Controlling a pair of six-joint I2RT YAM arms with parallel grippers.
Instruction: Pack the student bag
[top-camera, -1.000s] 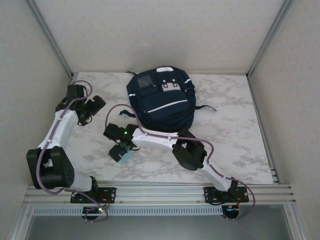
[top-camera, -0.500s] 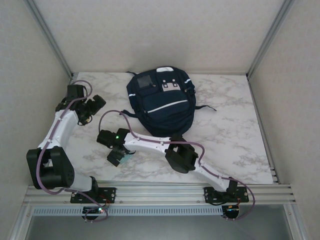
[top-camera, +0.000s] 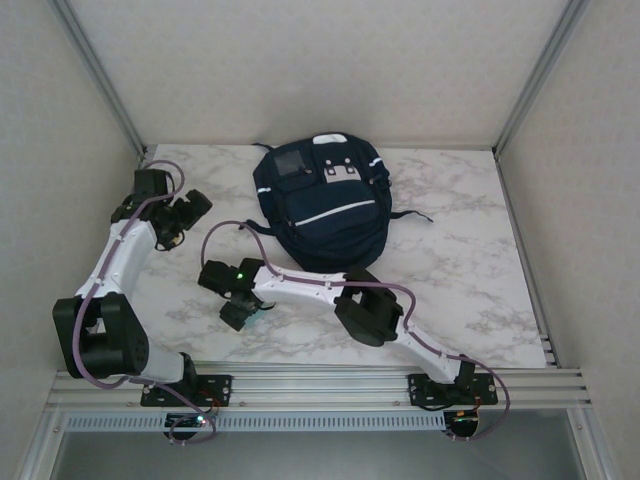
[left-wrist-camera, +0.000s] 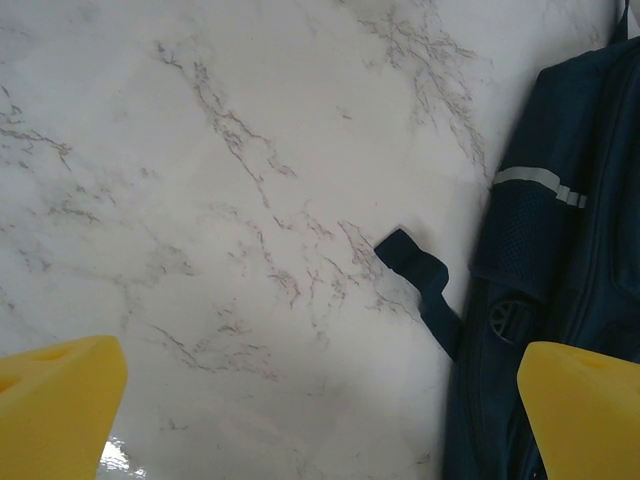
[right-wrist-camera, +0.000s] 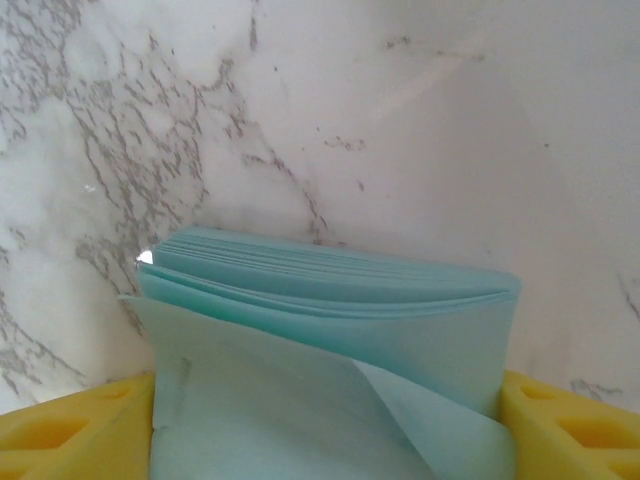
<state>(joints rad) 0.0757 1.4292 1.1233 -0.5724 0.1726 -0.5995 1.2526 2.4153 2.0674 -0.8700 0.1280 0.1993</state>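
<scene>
Top cam sat high above and behind the arm bases (top-camera: 185, 385), facing 12 o'clock and tilted down, far enough back to take in the whole table (top-camera: 470, 280). Left wrist cam hung fairly close over the table, looking down. Its yellow fingertips (left-wrist-camera: 60, 405) sat at 7 and 5 o'clock in frame, with the backpack (left-wrist-camera: 560, 250) edge at 3 o'clock. Overlap with top cam: backpack's left flank plus the bare table beside it. Right wrist cam was nearly on the table, with the paper pad (right-wrist-camera: 330, 350) at 6 o'clock between its fingers (right-wrist-camera: 570, 420). Overlap with top cam: that pad, at 7 o'clock from the backpack.
</scene>
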